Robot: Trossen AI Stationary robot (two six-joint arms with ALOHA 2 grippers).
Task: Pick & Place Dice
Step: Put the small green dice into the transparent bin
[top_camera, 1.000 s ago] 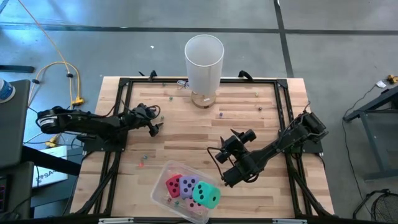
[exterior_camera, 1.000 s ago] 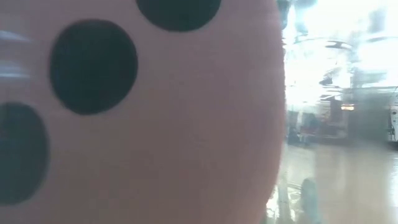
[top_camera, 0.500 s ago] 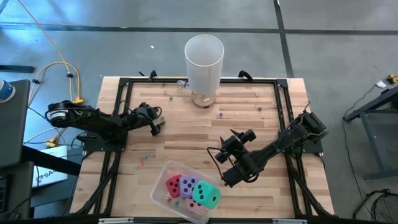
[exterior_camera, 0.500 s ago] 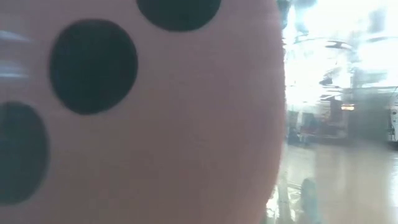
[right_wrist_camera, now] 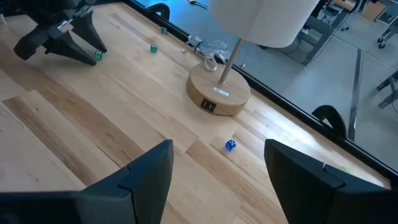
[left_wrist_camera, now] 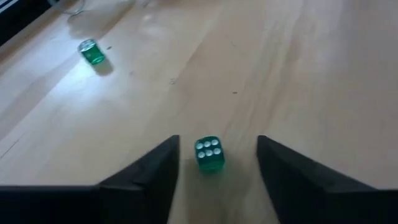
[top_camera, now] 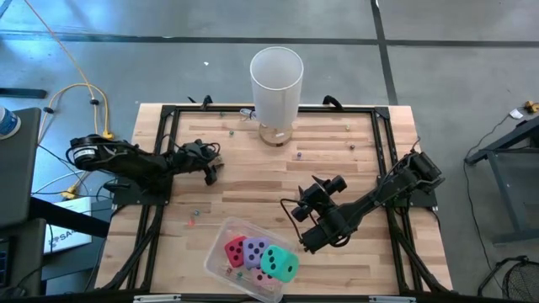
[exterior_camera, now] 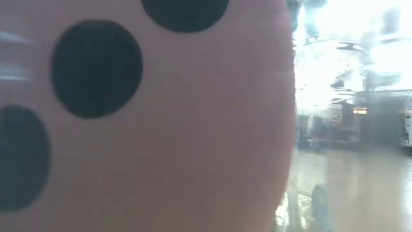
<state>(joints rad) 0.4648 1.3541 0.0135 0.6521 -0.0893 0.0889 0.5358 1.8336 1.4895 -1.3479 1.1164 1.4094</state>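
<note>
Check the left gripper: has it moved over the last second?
Barely. In the high view the left gripper stays put; only its elbow swung toward the table.

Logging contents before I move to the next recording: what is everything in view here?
foam dice: four, red, purple, teal-green, pink, inside the tub
tub: one, clear, table's near edge
small dice: four clearly seen, green between the left tool's fingers and untouched, two green nearby, blue near the lamp base
lamp: one, white shade, wooden base, far edge
table: one, light wood, black frame
left tool: one, dark, open, table's left side
right tool: one, dark, open and empty, beside the tub
</note>
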